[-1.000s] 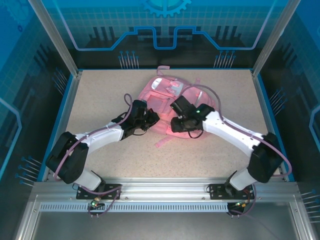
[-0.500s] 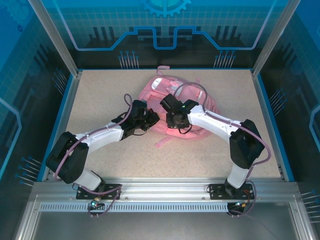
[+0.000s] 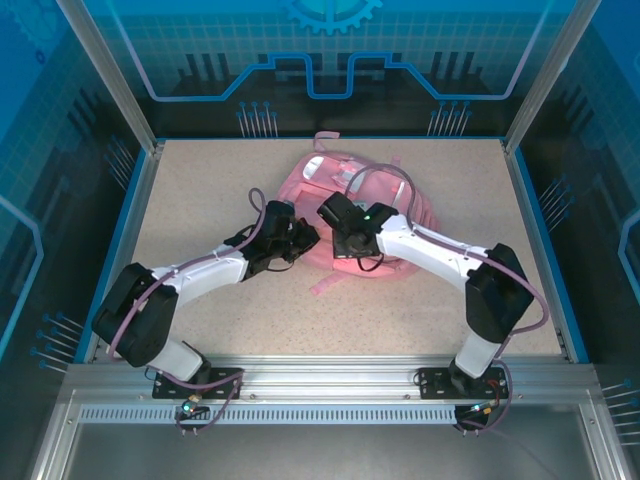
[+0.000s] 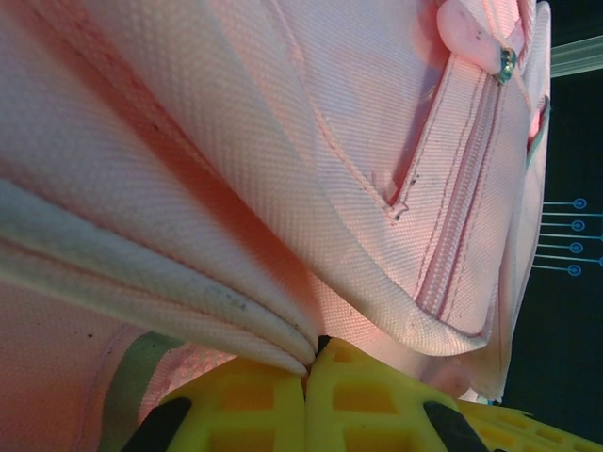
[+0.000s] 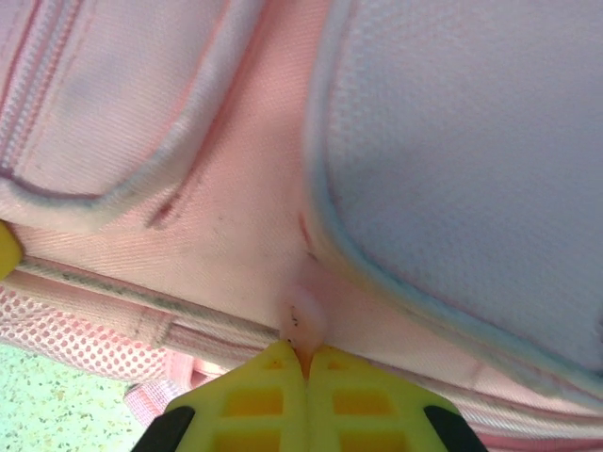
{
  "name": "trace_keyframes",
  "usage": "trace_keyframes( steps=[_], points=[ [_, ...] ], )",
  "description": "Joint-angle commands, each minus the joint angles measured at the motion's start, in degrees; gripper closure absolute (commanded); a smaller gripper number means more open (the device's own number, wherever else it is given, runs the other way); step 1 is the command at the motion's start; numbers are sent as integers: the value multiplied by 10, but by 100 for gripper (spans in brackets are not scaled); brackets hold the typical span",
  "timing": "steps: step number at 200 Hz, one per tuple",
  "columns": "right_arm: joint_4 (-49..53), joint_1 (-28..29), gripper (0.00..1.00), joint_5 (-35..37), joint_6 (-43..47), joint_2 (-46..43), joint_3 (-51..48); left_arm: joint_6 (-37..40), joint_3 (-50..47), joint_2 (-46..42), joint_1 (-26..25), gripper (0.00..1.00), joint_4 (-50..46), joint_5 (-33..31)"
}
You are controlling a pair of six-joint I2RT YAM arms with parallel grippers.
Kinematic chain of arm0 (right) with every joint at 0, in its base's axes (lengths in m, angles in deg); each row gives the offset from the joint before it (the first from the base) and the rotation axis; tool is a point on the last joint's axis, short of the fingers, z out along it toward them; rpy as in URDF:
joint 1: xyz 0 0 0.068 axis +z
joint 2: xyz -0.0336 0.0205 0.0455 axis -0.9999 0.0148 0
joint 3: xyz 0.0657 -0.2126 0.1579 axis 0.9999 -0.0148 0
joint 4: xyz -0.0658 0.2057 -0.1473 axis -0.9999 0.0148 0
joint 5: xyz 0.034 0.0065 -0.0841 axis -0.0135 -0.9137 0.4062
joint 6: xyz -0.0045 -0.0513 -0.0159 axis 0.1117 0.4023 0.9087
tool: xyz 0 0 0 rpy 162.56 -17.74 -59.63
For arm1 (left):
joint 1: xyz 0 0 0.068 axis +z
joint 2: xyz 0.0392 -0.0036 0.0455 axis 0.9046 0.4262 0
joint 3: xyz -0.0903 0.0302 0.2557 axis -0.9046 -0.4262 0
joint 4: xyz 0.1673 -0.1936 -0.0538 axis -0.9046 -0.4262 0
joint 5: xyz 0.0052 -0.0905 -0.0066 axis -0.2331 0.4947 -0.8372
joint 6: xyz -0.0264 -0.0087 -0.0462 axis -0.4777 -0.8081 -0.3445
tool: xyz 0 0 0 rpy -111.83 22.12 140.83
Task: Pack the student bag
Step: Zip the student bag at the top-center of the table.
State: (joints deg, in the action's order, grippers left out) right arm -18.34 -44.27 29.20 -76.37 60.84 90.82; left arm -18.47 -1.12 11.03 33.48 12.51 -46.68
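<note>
Lying flat toward the far middle of the bench [image 3: 200, 180], the pink backpack [image 3: 305, 190] has its whitish patch [image 3: 318, 165] and top loop [image 3: 327, 135] turned toward the far edge. A loose pink strap [image 3: 325, 287] trails onto the bench on the near side. Both arms reach in from the near corners and meet over the bag, their black wrists close together above its near half.

The left hand [image 3: 305, 238] sits at the bag's left side. In the left wrist view this hand [image 4: 311, 363] is closed, its yellow fingertips [image 4: 254, 395] pressed together on a fold of pink fabric [image 4: 188, 282] edged with pale piping. The fold is drawn up into ridges that run away from the pinch. Beyond it a stitched zip line [image 4: 462, 188] runs along a pocket, with a pink puller on a small metal ring [image 4: 471, 28] at its far end.

The right hand [image 3: 345, 250] is over the middle of the bag, just beside the left one. In the right wrist view this hand [image 5: 303, 356] is also closed, and its yellow fingertips [image 5: 353, 395] pinch a small pale pink pull tab [image 5: 303, 315] that stands up from a seam. Above the tab lie two pocket panels with pale piping, a pinker one to the left [image 5: 104, 104] and a paler one to the right [image 5: 471, 141]. Pink mesh [image 5: 66, 330] shows at the lower left, with speckled bench [image 5: 47, 405] beneath it.
</note>
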Motion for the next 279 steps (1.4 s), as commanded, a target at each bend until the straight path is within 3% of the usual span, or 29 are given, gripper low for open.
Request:
trace_keyframes(
  steps=[1,21,67,79,86,119,176,207,259,279],
  points=[
    [88,-4,100,96,-48,-38,-39,26,2,-20,4,100,-31,-31],
    [99,-8,100,107,-73,-56,-76,24,1,-19,5,100,-32,-30],
    [21,-17,100,9,-12,-86,-83,27,4,-21,4,100,-17,-8],
    [-7,-22,75,-30,-16,-97,-77,29,4,-21,5,100,-12,0],
    [-25,-27,67,-53,-22,-101,-76,29,3,-21,4,100,-9,3],
    [-74,-60,54,-145,-76,-82,-77,20,-6,-18,4,100,4,13],
    [-174,-82,56,-185,-170,-73,-126,12,-15,-15,4,100,27,34],
    [-166,-93,58,-182,-186,-63,-126,9,-19,-14,4,100,34,46],
    [-240,-107,61,-221,-200,-60,-168,7,-20,-14,0,100,51,65],
    [-295,-109,71,-236,-195,-66,-192,8,-19,-12,-3,100,59,74]
  ],
)
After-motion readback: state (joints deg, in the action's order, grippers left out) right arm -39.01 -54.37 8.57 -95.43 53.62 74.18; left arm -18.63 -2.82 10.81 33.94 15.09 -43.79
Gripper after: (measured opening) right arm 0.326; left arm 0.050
